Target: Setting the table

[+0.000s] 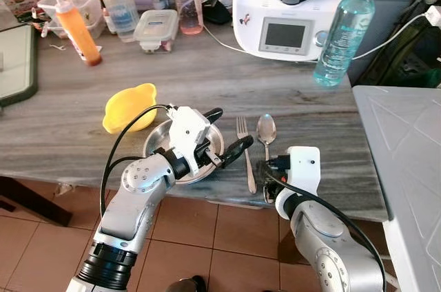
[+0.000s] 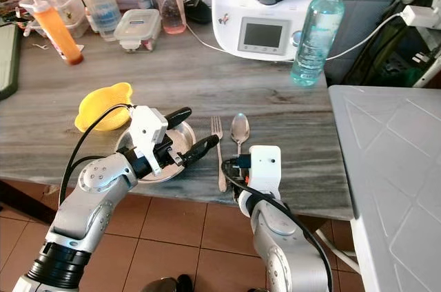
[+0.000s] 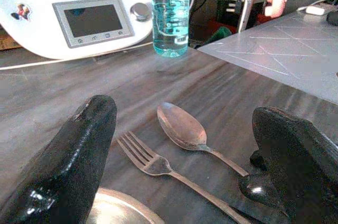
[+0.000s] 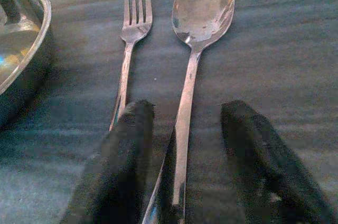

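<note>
Where head views blur, spoon (image 4: 198, 18) between right hand (image 4: 186, 166) fingers.

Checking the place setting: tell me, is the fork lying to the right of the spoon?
No. The fork lies left of the spoon, between it and the metal plate.

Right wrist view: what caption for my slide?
Open right gripper straddling the spoon handle, fork beside it.

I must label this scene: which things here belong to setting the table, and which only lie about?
For the job: steel plate, fork, spoon, left gripper, right gripper.

Lying about: yellow bowl, water bottle, kitchen machine, orange bottle, lidded box.
</note>
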`<state>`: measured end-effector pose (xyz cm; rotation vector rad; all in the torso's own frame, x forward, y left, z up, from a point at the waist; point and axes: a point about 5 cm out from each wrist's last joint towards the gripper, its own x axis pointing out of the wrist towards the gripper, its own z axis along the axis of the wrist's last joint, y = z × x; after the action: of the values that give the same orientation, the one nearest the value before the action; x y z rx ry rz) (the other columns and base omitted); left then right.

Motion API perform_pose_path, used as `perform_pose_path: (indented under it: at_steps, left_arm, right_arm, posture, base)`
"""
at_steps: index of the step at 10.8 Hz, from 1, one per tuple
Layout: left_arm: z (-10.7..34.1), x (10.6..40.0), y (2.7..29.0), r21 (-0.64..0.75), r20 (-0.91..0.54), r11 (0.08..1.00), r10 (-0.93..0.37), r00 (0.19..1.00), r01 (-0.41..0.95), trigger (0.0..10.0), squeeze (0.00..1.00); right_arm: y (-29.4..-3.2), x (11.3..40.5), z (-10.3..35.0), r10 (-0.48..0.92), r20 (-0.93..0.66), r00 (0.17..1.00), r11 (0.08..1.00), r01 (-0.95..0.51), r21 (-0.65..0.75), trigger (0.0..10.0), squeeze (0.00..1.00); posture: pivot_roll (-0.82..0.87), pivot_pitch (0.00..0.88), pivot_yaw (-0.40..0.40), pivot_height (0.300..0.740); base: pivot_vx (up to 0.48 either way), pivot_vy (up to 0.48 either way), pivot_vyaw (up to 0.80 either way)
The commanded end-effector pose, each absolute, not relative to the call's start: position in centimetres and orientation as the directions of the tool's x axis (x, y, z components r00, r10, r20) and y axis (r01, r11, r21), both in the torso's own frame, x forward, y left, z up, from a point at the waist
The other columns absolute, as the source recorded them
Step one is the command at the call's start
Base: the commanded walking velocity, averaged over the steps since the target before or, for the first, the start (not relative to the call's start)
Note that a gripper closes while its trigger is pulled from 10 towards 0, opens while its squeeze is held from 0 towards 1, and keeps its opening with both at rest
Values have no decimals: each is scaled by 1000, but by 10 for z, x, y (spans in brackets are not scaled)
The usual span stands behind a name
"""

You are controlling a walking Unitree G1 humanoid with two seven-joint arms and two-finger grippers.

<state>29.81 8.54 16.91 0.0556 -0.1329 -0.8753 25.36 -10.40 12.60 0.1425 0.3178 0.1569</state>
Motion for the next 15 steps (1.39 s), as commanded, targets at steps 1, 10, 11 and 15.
perform_pose_path:
  at_steps: [1, 10, 11, 15]
  left_arm:
    - [169, 300, 86, 116, 86, 638, -770, 632, 761, 10000, 0]
    - [173, 304, 88, 114, 125, 659, -752, 647, 744, 10000, 0]
    - [174, 304, 89, 119, 121, 659, -752, 647, 743, 10000, 0]
    - [170, 305, 117, 181, 129, 755, -653, 746, 630, 10000, 0]
  right_arm:
    - [-112, 251, 118, 130, -342, 931, 986, -85, 143, 10000, 1000]
    - [-135, 247, 157, 47, -164, 985, 999, -46, 9, 10000, 1000]
    - [-137, 247, 161, 39, -137, 990, 999, -40, 0, 10000, 1000]
    - [-162, 237, 185, -100, 75, 992, 993, 104, -52, 10000, 1000]
  posture:
    - [113, 146, 74, 740]
    - [96, 125, 65, 740]
    - [98, 125, 62, 740]
    - [106, 125, 38, 740]
  base:
    - [0, 0, 0]
    - [0, 0, 0]
    - [0, 0, 0]
    - [0, 0, 0]
